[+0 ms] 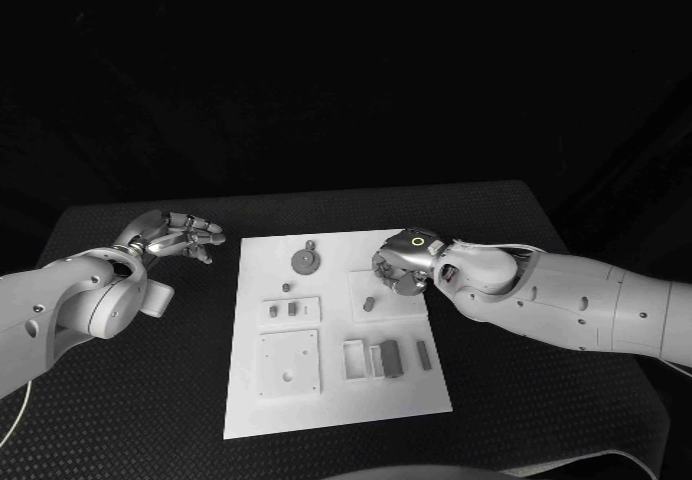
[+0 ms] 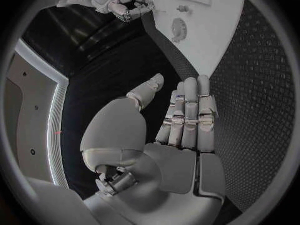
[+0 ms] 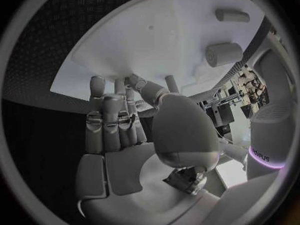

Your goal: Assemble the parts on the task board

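- The right hand (image 1: 404,262) hangs over the task board (image 1: 339,400) — its fingers (image 3: 111,120) are curled a little, and I cannot tell if they hold anything.
- A small peg part (image 1: 369,303) stands just below those fingers.
- The round gear part (image 1: 306,261) lies beside them.
- The left hand (image 1: 173,238) is over the counter (image 1: 144,390), off the board — fingers (image 2: 190,115) loose, holding nothing.

Only one piece of lettering is showing: dark letters ending in "IPUS" are standing on a pale grey cylinder (image 3: 270,158) at the lower right of the right wrist view; its opening letters are staying unreadable.
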Controlling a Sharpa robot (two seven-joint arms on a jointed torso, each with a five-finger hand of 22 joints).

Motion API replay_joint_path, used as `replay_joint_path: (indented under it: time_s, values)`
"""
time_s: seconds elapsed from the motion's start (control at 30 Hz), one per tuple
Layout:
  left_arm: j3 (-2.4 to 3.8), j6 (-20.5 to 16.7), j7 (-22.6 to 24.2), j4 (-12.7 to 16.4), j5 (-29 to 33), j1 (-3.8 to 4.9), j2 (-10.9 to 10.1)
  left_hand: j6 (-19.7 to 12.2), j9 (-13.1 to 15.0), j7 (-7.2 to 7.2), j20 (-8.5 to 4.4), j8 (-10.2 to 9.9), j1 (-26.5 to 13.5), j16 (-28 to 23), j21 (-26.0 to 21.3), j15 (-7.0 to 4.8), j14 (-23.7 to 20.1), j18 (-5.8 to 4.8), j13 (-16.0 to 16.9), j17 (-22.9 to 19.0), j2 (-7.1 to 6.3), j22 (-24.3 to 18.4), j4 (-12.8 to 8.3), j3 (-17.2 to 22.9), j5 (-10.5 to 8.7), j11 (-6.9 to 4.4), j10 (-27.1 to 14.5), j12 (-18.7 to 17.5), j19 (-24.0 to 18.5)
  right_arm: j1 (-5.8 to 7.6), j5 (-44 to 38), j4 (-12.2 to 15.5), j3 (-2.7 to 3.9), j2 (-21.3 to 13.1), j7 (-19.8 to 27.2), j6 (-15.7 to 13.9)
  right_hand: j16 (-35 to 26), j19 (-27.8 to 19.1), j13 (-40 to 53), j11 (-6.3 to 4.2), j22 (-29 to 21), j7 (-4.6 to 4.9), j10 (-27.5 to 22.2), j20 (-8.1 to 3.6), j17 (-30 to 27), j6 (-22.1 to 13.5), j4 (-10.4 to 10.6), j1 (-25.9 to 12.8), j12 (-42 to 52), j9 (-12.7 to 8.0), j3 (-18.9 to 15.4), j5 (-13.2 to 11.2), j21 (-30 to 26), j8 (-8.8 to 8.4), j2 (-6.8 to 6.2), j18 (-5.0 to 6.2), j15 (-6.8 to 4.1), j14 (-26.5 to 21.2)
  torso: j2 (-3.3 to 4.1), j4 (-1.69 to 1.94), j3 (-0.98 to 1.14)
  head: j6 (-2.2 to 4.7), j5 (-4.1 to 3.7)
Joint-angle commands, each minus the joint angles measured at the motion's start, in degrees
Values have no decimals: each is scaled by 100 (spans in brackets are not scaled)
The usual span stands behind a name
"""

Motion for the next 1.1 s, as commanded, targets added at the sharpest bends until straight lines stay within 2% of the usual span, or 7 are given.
replay_joint_path:
  time_s: [0.03,0.2,0.53,0.83,1.1]
  values:
    - [5,48,43,4,5,2,13,-54,-3,1,-14,10,-36,-22,20,-7,14,98,8,10,16,-10,8,-32,-28,-4,-28,-29,8,-64,-46,17,-47,-7,-32,165,44,28,15,-3,146,0,51,-15,-7,47,-204,-18,17,-1,254,18,37,2,30,166,-60,-18,-2,5,-3,0,-4]
    - [5,48,41,-13,5,2,15,-55,-3,2,-14,11,-36,-22,20,-7,15,98,9,11,18,-13,8,-33,-28,-4,-30,-28,9,-62,-9,97,-37,-61,-41,92,81,40,30,-12,146,-8,71,-25,-9,60,-202,-42,19,27,261,18,65,10,16,166,-69,-14,0,0,0,7,1]
    - [5,58,37,-36,5,2,24,-59,-2,3,-15,13,-35,-18,22,-7,22,100,12,15,18,-20,6,-37,-28,-3,-35,-27,16,-52,71,189,65,-116,-34,48,119,48,46,-21,146,-15,91,-34,-12,74,-196,-66,20,59,273,18,96,19,-1,166,-78,-15,-3,1,0,20,4]
    - [5,63,37,-40,5,2,27,-63,-2,4,-15,14,-37,-15,23,-7,26,101,15,17,18,-25,6,-40,-28,-3,-38,-27,20,-32,140,238,120,-141,-22,50,137,52,54,-24,146,-18,99,-39,-14,77,-193,-79,19,76,278,18,112,22,-11,166,-81,-16,-1,-2,-3,20,3]
    - [5,65,34,-36,5,2,27,-67,-2,6,-15,15,-37,-13,23,-7,29,102,17,19,18,-30,6,-43,-28,-3,-41,-27,24,-26,243,220,129,-132,-20,138,154,51,62,-26,146,-18,104,-41,-17,78,-189,-99,17,91,279,17,126,23,-26,166,-83,-19,0,-4,-3,20,-4]
